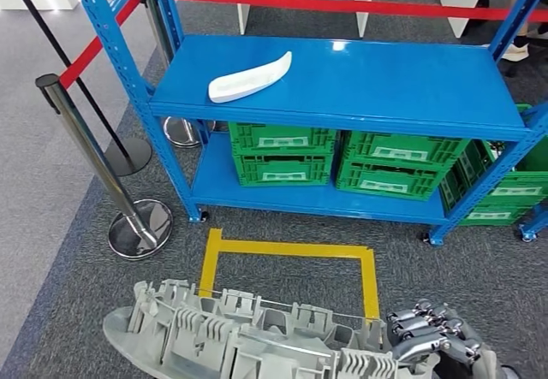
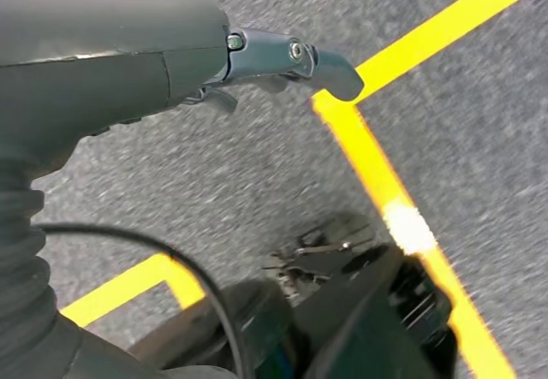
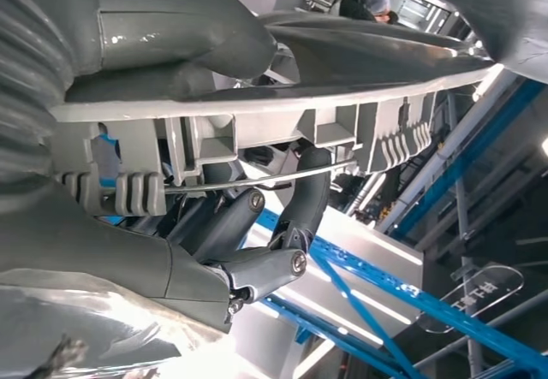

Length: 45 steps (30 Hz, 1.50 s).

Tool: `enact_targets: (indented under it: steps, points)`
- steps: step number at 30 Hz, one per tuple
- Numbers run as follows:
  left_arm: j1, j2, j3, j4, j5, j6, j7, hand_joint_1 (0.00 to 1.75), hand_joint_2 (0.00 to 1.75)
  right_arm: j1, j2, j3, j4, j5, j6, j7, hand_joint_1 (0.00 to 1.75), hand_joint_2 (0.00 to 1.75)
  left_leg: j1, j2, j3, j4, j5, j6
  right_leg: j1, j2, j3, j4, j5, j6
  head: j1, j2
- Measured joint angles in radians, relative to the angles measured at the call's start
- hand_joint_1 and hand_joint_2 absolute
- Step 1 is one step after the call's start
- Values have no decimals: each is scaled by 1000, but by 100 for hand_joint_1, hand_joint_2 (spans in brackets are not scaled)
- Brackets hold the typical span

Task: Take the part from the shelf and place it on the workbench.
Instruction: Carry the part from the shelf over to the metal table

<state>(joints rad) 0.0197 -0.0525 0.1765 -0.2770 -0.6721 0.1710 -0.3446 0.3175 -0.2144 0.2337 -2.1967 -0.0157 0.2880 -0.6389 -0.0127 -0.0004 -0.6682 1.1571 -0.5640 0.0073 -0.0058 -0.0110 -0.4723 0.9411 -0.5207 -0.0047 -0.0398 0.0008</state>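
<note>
1. Already the grey ribbed part [image 1: 246, 336] is off the shelf [image 1: 336, 84]: the right hand [image 1: 436, 336] holds it by one end, low in the head view, on the near side of the yellow floor marking [image 1: 288, 248] from the shelf.
2. From the right wrist view, the fingers [image 3: 306, 199] curl up under the part's ribbed underside and the thumb lies along its smooth face, so the grip looks closed around it.
3. The left hand [image 2: 129, 62] hangs over the carpet beside the yellow marking; one finger [image 2: 291, 58] sticks out nearly straight and nothing is in it, though I cannot tell how the rest of its fingers lie.
4. A white curved piece [image 1: 251, 78] lies on the shelf's top board, near its left end.
5. What is left, as I judge it, is the carry and the setting-down; no desk is in sight.
6. For room: the part is long and reaches far from the right hand, so its free end could catch the chrome post [image 1: 97, 161] standing left of the shelf, or the shelf's blue uprights, on a turn. Green crates [image 1: 284, 152] fill the lower shelf.
</note>
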Motion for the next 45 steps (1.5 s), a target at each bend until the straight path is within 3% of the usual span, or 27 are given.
enact_targets:
  steps: [1, 3, 4, 6, 8, 9, 11, 12, 14, 16, 18, 19, 21, 22, 24, 26, 27, 29, 31, 32, 34, 36, 38, 39, 41, 43, 45]
  points:
    - [1, 0, 0, 0, 4, 1, 1, 0, 175, 0, 0, -1, 0, -1, 1, 3, 175, 175, 4, 0, -10, 65, -36, -5, 0, -1, -15, 7, 8, -1, -1, 0]
    - [2, 2, 0, 0, 14, -1, 2, 0, 175, -3, 0, -2, 1, 2, 1, 11, 175, 175, 10, 0, -1, 132, -34, -11, 0, -3, -52, 26, 21, 1, -1, 0]
    - [3, 3, 0, 0, 19, -4, 0, 0, 175, -4, 0, -2, 2, 5, 0, 15, 175, 175, 12, 0, 25, 115, -5, -11, 0, -3, -70, 36, 27, 2, -2, 0]
    - [5, 8, 1, 0, 22, -10, -7, 0, 175, -6, 0, -1, 5, 11, -2, 17, 175, 175, 12, 2, 109, 4, 37, -8, 1, -4, -101, 56, 35, 7, -2, 0]
    - [5, 11, 1, 0, 19, -11, -15, 0, 175, -8, 0, -1, 8, 11, -2, 18, 175, 175, 9, 4, 181, -116, 27, 1, 2, -8, -119, 68, 46, 17, -1, 0]
    - [4, 11, 0, 0, 16, -8, -18, 0, 175, -10, 0, 0, 9, 10, -3, 18, 175, 175, 6, 3, 195, -146, 17, 5, 2, -11, -124, 70, 54, 22, -1, 0]
    - [6, 11, 0, 0, 13, -3, -19, 0, 175, -15, 0, 2, 11, 9, -5, 20, 175, 175, 5, 0, 192, -166, 25, 17, -1, -14, -133, 70, 64, 33, -1, 0]
    - [8, 11, 0, 0, 13, -1, -19, 0, 175, -17, 0, 3, 12, 10, -6, 22, 175, 175, 6, -2, 185, -170, 34, 25, -2, -12, -140, 77, 50, 38, 0, 0]
    - [9, 11, 1, 0, 14, 1, -19, 0, 175, -18, 1, 5, 14, 13, -10, 27, 175, 175, 10, -4, 166, -174, 53, 39, -4, -1, -163, 142, -26, 45, 3, 0]
    - [9, 11, 1, 0, 14, 2, -20, 0, 175, -20, 1, 7, 17, 15, -13, 30, 175, 175, 7, -11, 139, -169, 72, 44, -5, 5, -190, 266, -114, 49, 5, 0]
    - [10, 11, 1, 0, 15, 1, -24, 0, 175, -20, 1, 9, 21, 16, -14, 32, 175, 175, 6, -21, 110, -161, 89, 43, -6, 7, -188, 342, -124, 51, 5, 0]
    - [10, 10, 1, 0, 16, -2, -29, 0, 175, -20, 1, 10, 22, 17, -15, 32, 175, 175, 6, -28, 95, -158, 97, 41, -6, 9, -165, 332, -97, 50, 5, 0]
    - [9, 10, 2, -1, 18, -9, -41, 0, 175, -22, 1, 11, 24, 19, -17, 33, 175, 175, 7, -46, 69, -149, 111, 34, -7, 36, -79, 222, -46, 44, 5, 0]
    - [9, 10, 2, -3, 17, -9, -45, 0, 175, -24, 1, 12, 24, 21, -19, 33, 175, 175, 6, -57, 58, -144, 118, 29, -9, 61, -26, 144, -41, 41, 4, 0]
    - [8, 10, 2, -7, 13, 0, -47, 0, 175, -26, 1, 14, 25, 26, -26, 32, 175, 175, 5, -77, 43, -139, 136, 18, -9, 91, 34, 40, -61, 34, 4, 0]
    - [12, 13, 4, -10, 12, 7, -47, 0, 175, -27, 1, 15, 25, 32, -34, 31, 175, 175, 6, -96, 34, -139, 152, 7, -9, 71, 36, 22, -61, 28, 5, 0]
    - [15, 14, 5, -10, 11, 8, -47, 0, 175, -27, 1, 16, 25, 35, -38, 30, 175, 175, 6, -91, 30, -135, 146, 1, -10, 58, 33, 21, -56, 22, 4, 0]
    - [23, 17, 5, -13, 7, 6, -47, 0, 175, -23, 1, 16, 25, 45, -49, 26, 175, 175, 6, -54, 13, -79, 86, -10, -13, 27, 25, 19, -46, 11, -3, 0]
    - [26, 14, 6, -17, 5, -1, -52, 0, 175, -15, 1, 18, 25, 66, -68, 16, 175, 175, 10, -20, -16, 43, -1, -20, -11, -5, 18, 20, -39, 7, -9, 0]
    - [27, 13, 6, -20, 5, -6, -57, 0, 175, -11, 0, 19, 25, 77, -80, 10, 175, 175, 13, -14, -26, 100, -23, -24, -11, -21, 14, 21, -37, 8, -9, 0]
    - [32, 12, 10, -24, 7, -14, -75, 0, 175, -4, -1, 22, 25, 85, -99, -2, 175, 175, 18, -8, -7, 126, -7, -27, -11, -51, 10, 25, -34, 10, -9, 0]
    - [38, 12, 12, -31, 8, -17, -91, 0, 175, -4, -2, 23, 25, 91, -116, -15, 175, 175, 18, 12, 69, 13, 45, -23, -10, -75, 10, 33, -35, 14, -10, 0]
    - [39, 11, 15, -40, 8, -22, -99, 0, 175, -4, -2, 24, 25, 114, -139, -20, 175, 175, 9, 47, 132, -100, 67, -11, -8, -96, 5, 40, -34, 23, -9, 0]
    - [41, 11, 18, -45, 10, -27, -102, 0, 175, -3, -2, 25, 25, 124, -150, -20, 175, 175, 4, 57, 141, -124, 66, -4, -6, -105, 2, 42, -32, 28, -9, 0]
    - [47, 9, 26, -55, 18, -43, -111, 0, 175, -1, -2, 26, 19, 123, -164, -20, 175, 175, 0, 47, 138, -136, 66, 7, -5, -120, 0, 43, -29, 39, -9, 0]
    - [55, 6, 34, -67, 27, -57, -122, 0, 175, -2, -2, 26, 4, 111, -166, -22, 175, 175, 6, 29, 137, -152, 69, 19, -8, -85, -15, 64, -51, 48, -8, 0]
    - [58, 1, 43, -82, 33, -62, -131, 0, 175, 1, -2, 26, -10, 109, -166, -23, 175, 175, 9, 10, 131, -163, 75, 31, -11, -20, -64, 161, -110, 53, -6, 0]
